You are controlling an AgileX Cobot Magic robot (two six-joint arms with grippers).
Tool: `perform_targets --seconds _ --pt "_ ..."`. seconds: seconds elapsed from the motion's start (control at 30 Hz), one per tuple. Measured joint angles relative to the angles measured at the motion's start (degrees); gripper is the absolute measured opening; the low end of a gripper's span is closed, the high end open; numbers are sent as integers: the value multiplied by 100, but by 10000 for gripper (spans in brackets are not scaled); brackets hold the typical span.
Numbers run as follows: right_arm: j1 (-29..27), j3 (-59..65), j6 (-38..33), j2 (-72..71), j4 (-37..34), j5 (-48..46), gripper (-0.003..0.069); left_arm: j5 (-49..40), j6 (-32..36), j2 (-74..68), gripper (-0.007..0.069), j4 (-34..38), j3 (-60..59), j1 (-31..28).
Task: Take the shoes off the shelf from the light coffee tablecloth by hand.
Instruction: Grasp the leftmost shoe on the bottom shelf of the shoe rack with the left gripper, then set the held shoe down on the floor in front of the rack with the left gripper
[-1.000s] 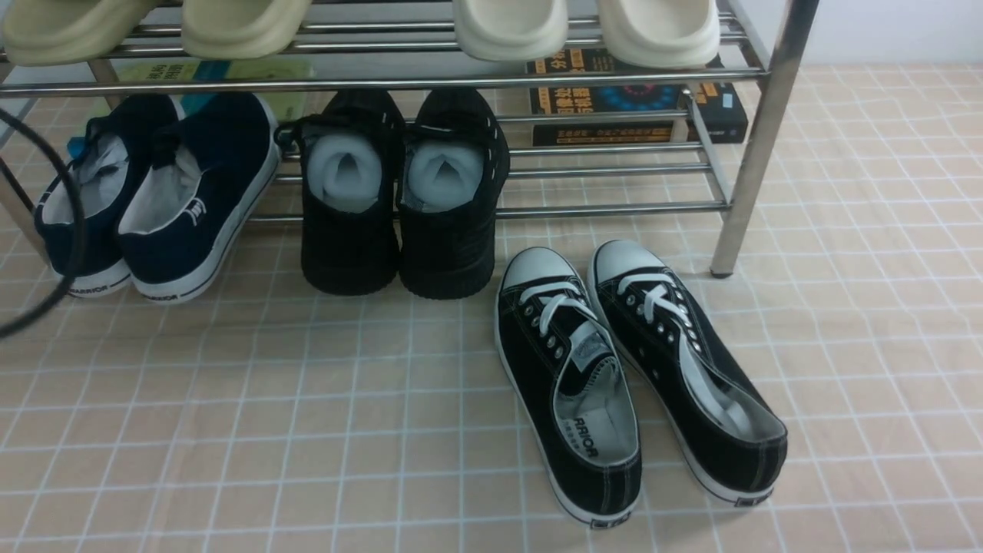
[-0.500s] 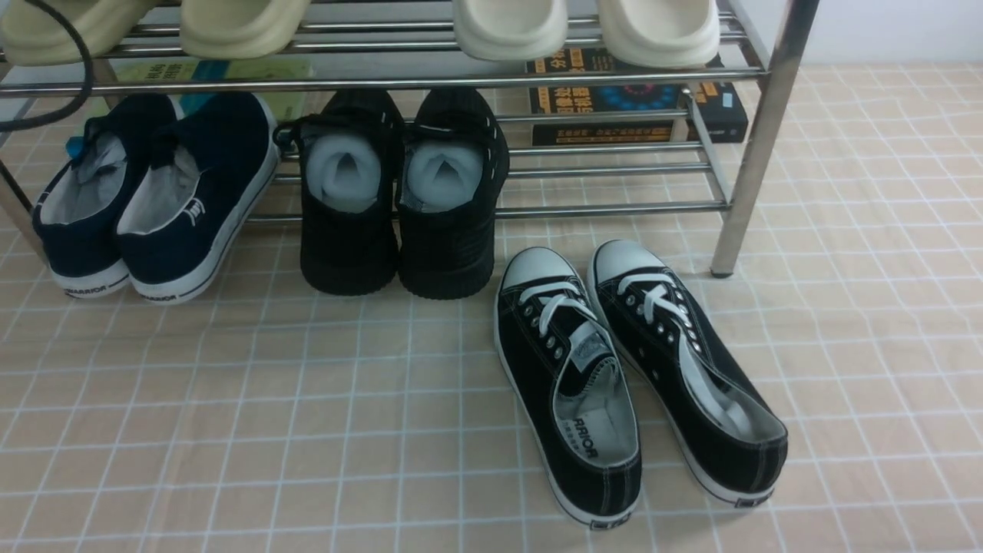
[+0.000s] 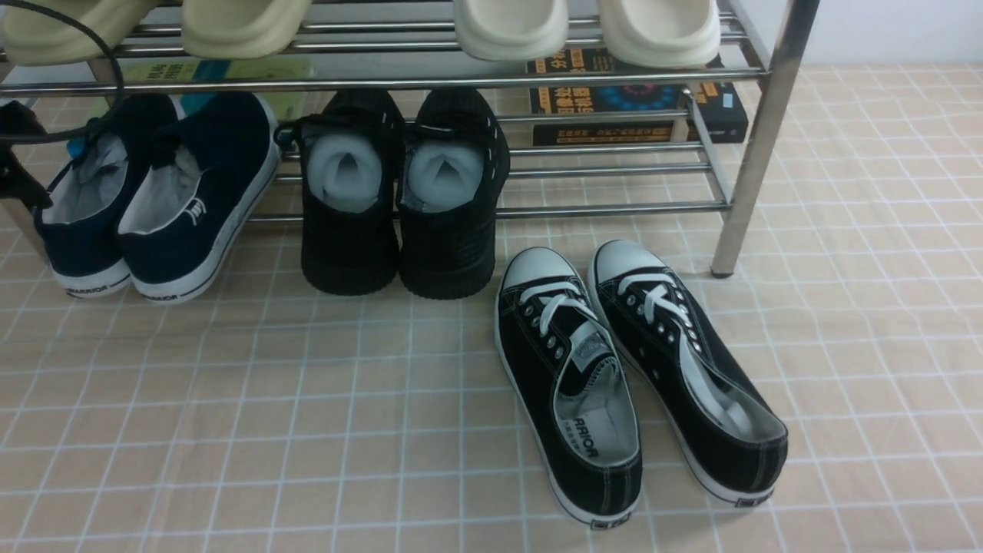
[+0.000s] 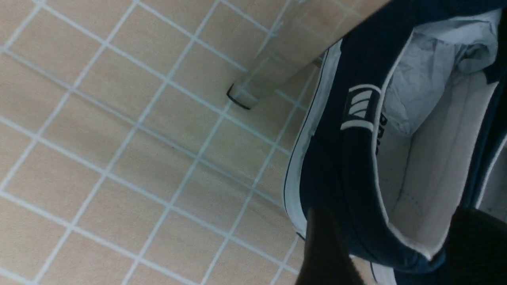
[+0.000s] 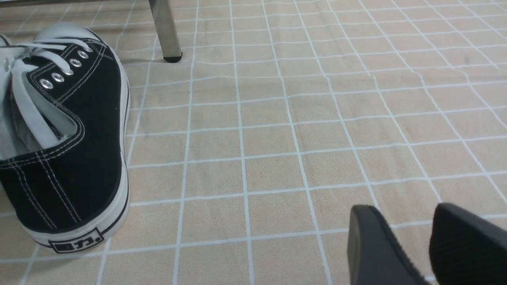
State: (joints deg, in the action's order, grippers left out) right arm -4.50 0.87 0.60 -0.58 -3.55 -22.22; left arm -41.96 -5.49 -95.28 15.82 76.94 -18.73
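The left pincer (image 4: 390,221) stands spread wide, with one finger (image 4: 324,253) outside the heel of the navy shoe nearest the left leg of the shelf (image 3: 756,138) and the other past its far side, by the second navy shoe. Nothing is clamped yet. The right pincer (image 5: 400,215) hangs low, out in front of the shelf's right leg, its jaws slightly parted and empty. The shoes (image 3: 153,200) sit at the shelf's left end, toes resting on its lowest bars and heels poking out onto the light coffee tablecloth (image 3: 307,415) covering the desk. The step in hand looks like the grasp of the first shoe. Next, the jaws likely need to close on the heel. The shoe can then be drawn straight out from the shelf, clear of that leg.
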Motion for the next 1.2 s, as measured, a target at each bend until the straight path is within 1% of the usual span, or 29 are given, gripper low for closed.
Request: perform_targets --seconds 0.27,0.33,0.37,0.4,0.47,0.5,0.53,0.57,0.63,0.77,0.87,1.0,1.1,1.2 --pt "0 0 0 0 0 0 239 374 5 -483 421 319 0 0" --pt "0 0 0 0 0 0 239 480 5 -569 389 436 0 0" --pt "0 0 0 0 0 0 239 498 5 -579 385 465 0 0" --pt "0 0 0 0 0 0 239 530 11 -626 337 529 0 0" --pt "0 0 0 0 0 0 239 530 11 -647 286 528 0 0" --pt "0 0 0 0 0 0 239 510 5 -662 204 528 0 -12" --pt "0 0 0 0 0 0 239 501 5 -664 148 542 0 -19" --pt "0 0 0 0 0 0 239 500 -1 -664 125 551 0 -25" --pt "0 0 0 -4 0 0 239 415 5 -641 51 654 0 -50" --pt "0 0 0 -4 0 0 239 97 -2 -413 46 738 0 -50" --pt "0 0 0 -4 0 0 239 -97 -14 -168 46 670 0 -50" --pt "0 0 0 -4 0 0 239 -503 -138 585 46 267 0 -50" --pt "0 0 0 -4 0 0 239 -724 -220 887 46 -13 0 -50" --pt "0 0 0 -4 0 0 239 -1080 -417 1383 46 -455 0 -45"
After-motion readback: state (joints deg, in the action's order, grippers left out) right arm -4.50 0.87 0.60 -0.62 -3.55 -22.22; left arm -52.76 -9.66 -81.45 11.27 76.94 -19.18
